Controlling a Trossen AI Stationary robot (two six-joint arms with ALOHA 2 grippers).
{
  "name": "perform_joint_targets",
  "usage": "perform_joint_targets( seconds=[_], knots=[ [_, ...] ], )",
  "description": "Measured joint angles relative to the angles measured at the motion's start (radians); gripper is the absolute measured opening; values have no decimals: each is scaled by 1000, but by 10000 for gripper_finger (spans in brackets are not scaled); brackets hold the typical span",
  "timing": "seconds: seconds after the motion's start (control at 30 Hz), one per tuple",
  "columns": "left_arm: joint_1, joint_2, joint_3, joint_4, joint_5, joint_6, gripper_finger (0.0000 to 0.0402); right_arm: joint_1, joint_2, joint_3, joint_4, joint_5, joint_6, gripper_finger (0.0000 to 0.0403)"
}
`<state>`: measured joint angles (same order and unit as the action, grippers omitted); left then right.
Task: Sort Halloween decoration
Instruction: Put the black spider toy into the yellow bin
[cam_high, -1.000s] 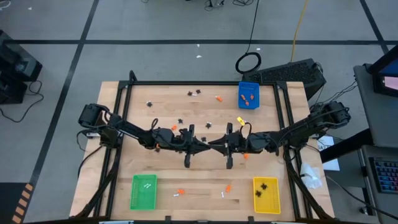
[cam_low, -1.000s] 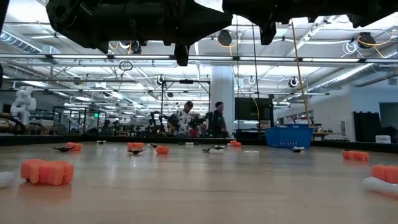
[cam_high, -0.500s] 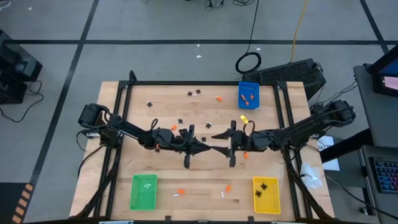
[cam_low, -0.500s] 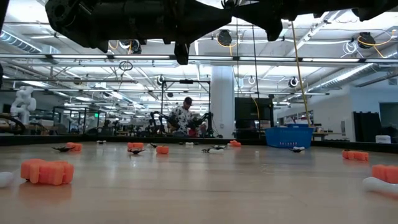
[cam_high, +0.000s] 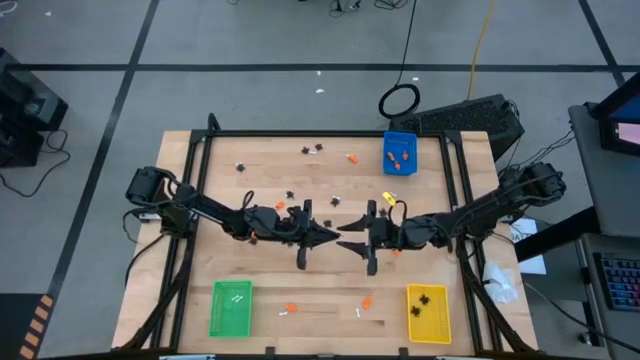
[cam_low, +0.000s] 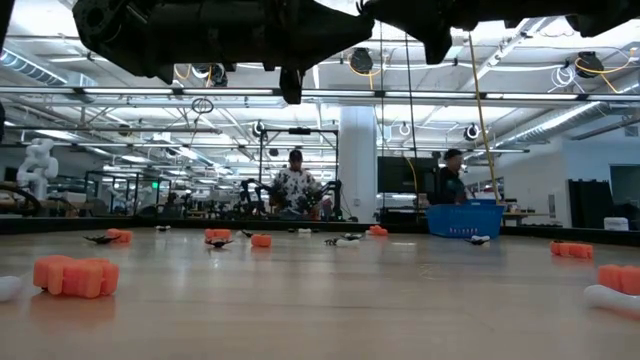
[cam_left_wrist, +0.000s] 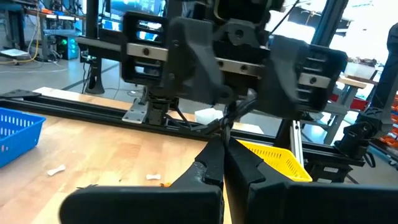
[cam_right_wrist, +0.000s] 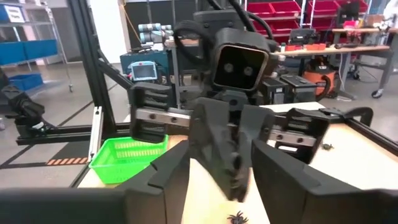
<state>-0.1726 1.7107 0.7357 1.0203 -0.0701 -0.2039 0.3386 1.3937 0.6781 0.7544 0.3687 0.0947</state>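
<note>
Over the middle of the table my two grippers face each other tip to tip. My left gripper is shut and a small dark thing, likely a black spider, shows at its fingertips. Its shut fingers reach in between the open fingers of my right gripper; I cannot tell whether they touch. A black spider lies just below them. More Halloween decoration is scattered on the wood: spiders, orange lumps and white sticks. In the low view, orange lumps and a white stick lie near the camera.
A blue tray with orange lumps stands at the far right. A green tray with white sticks is near left, and a yellow tray with spiders near right. A black frame rims the table. People stand in the room behind.
My right gripper has opened: its fingertips, together a second ago, now stand apart on either side of my left gripper's tip. My left gripper has stayed shut and still.
</note>
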Motion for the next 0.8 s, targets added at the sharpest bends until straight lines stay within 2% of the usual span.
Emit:
perform_joint_targets(
  seconds=[0.17, 0.37, 0.8],
  knots=[
    [0, 0, 0, 0, -1, 0, 0, 20, 0, 0, 4, 54, -36, 190],
    [0, 0, 0, -2, -1, 0, 0, 30, 0, 0, 4, 54, -38, 204],
    [0, 0, 0, 28, -1, -4, 0, 16, 0, 0, 2, 50, -29, 132]
  ],
)
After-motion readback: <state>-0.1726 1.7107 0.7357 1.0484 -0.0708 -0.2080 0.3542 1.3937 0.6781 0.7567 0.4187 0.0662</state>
